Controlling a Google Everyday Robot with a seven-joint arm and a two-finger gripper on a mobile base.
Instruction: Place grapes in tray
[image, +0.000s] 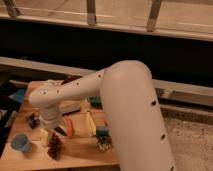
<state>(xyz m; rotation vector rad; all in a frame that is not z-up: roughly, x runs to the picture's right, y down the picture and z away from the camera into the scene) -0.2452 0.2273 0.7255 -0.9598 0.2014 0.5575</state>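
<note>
Table: we see a flat light-brown wooden table (82, 152) at the bottom left, and its front edge runs along the bottom of the view.
Open room: there is bare wood in front, between the grapes and a small round shiny thing (104, 144).
Blocked room: the big smooth white round robot arm (130, 110) reaches over the middle of the table and hides its right side.
Gripper: the two-finger gripper (60, 131) hangs at the end of the arm, low over the left part of the table, just above the grapes.
Fingers: they stand wide apart, and we see nothing held between them.
Grapes: the small lumpy bunch of dark red-purple round grapes (55, 146) lies on the wood near the front edge, well apart from the tray.
Tray: only a strip of the shallow green plastic tray (94, 101) peeks out at the back, behind the arm.
Left edge: a small round blue cup (20, 143) stands near the left edge, beside the grapes.
Middle: an orange-red carrot-like stick (70, 127) and a long pale yellow thing (90, 124) lie side by side, right of the gripper.
Far left: a small dark thing (33, 120) sits there; we cannot tell its shape.
Writing: we cannot make out any words.
Floor: grey and speckled (192, 145), on the right.
Back: thick metal railing posts (91, 12) stand up top.
</note>
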